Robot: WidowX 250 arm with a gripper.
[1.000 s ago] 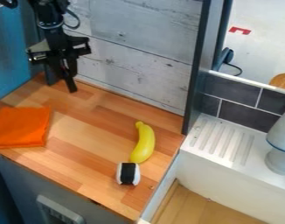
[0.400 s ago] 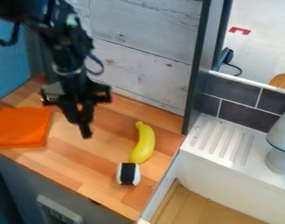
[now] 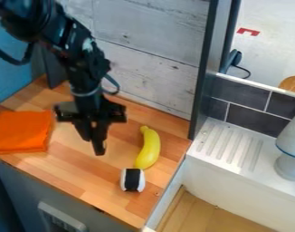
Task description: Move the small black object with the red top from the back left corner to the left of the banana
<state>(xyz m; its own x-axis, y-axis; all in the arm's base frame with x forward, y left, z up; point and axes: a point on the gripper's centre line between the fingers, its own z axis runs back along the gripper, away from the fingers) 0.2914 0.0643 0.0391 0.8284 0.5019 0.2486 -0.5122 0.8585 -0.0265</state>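
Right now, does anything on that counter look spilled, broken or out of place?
Nothing stands out: the toy banana and toy sushi piece look intact on the wooden counter, the orange cloth lies flat, and I see no spill.

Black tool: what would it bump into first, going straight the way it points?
Probably the wooden counter, between the orange cloth and the banana; how high the tool hangs above it is hard to tell.

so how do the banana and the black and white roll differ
The banana is long and curved, while the roll is short and stubby. The banana is plain yellow; the roll is white with a black band round its middle. Both lie on the wooden counter, near its right edge.
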